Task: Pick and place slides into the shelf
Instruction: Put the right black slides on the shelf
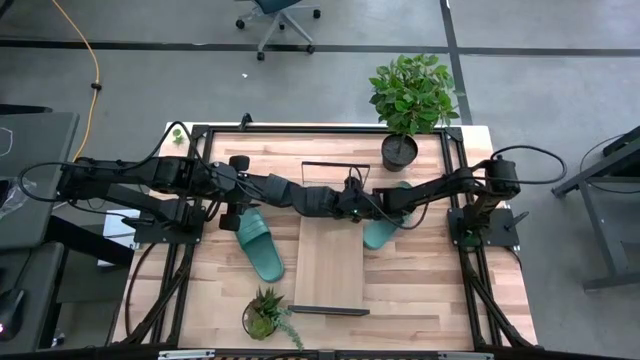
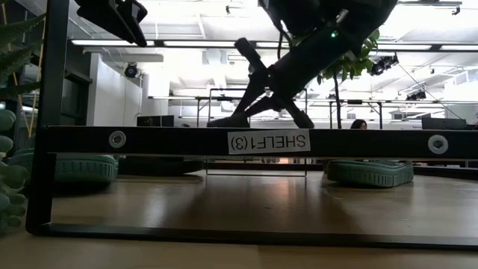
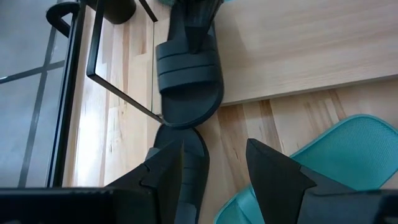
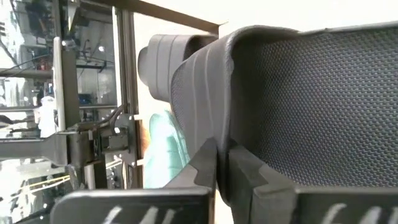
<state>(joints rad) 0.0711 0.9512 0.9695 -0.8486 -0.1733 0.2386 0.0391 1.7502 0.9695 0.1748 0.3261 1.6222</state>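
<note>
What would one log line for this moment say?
right end effector shut on black slide at shelf end | left end effector open over second black slide

Shelf [image 1: 328,265], centre frame: pale wood board, smooth matt, thin black metal rails. Worktop [image 1: 420,290]: light wood planks, visible grain, slight sheen. Black slide [image 3: 188,78]: matt foam, ribbed strap; sole finely textured. Teal slide [image 1: 259,243], centre left: matt foam. Right claw [image 4: 222,163] fingers: matt black plastic.

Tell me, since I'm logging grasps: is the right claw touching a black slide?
Touching. The right wrist view shows the right claw shut on the edge of a black slide, its fingers pinching the sole with no gap.
</note>
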